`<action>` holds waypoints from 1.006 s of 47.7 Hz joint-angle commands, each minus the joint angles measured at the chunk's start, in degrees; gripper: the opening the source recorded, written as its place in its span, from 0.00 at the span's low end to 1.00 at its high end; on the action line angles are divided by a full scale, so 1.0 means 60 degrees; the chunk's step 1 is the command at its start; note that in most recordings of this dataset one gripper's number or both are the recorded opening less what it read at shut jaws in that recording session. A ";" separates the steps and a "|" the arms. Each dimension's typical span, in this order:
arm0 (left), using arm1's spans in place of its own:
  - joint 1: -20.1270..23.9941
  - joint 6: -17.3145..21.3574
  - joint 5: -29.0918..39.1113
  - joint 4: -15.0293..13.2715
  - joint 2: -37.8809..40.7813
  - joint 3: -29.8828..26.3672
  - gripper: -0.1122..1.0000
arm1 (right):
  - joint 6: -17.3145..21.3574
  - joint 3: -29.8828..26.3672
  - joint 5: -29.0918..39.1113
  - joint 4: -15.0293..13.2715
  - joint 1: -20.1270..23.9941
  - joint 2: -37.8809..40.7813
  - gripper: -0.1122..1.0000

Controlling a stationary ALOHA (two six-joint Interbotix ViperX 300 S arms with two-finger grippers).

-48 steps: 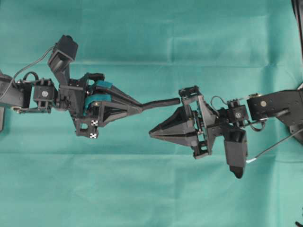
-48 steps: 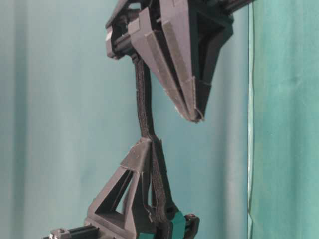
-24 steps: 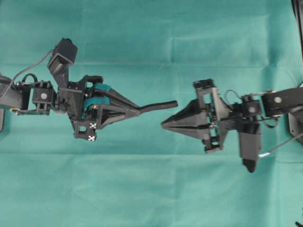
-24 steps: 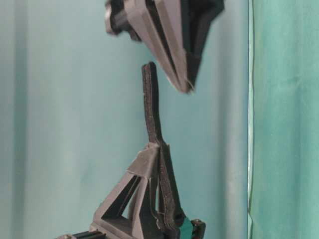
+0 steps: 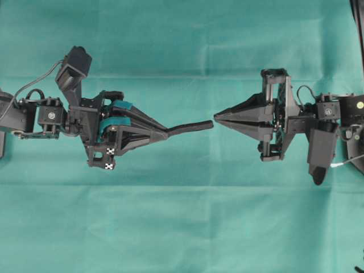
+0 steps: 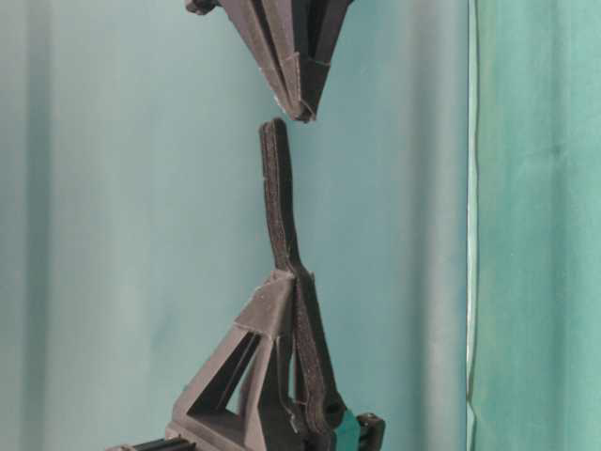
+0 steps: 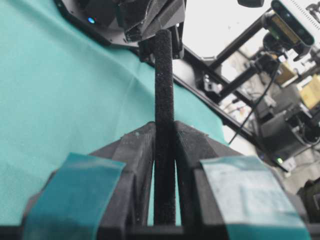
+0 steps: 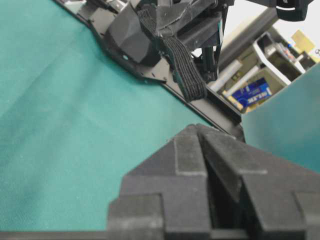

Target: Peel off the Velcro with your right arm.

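Overhead, we see our teal-patched left tool (image 5: 162,132) pinching the thin matte black Velcro strip (image 5: 190,127), its free rounded end just short of our all-black right tool (image 5: 218,118), pressed together and empty. At table level, the strip (image 6: 278,193) stands clear of those tips, above the green-draped tabletop (image 5: 182,227).

Between the closed right claw (image 5: 216,118) and the Velcro (image 5: 190,127) tip only a narrow gap stays free. The left claw (image 5: 166,133), clamped on the strip, blocks the left side; green surface (image 5: 187,227) lies open around.
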 commanded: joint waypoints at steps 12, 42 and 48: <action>-0.0015 0.0000 -0.0103 -0.0029 -0.0146 -0.0059 0.19 | 0.0044 -0.0117 -0.0015 0.0029 -0.0059 -0.0220 0.01; 0.0264 0.0015 -0.0103 -0.0088 -0.0132 -0.0015 0.19 | 0.0044 -0.0117 -0.0073 -0.0176 0.0146 -0.0381 0.16; 0.0278 0.0015 -0.0103 -0.0088 -0.0132 -0.0029 0.19 | 0.0029 -0.0205 -0.0059 -0.0190 0.0161 -0.0322 0.16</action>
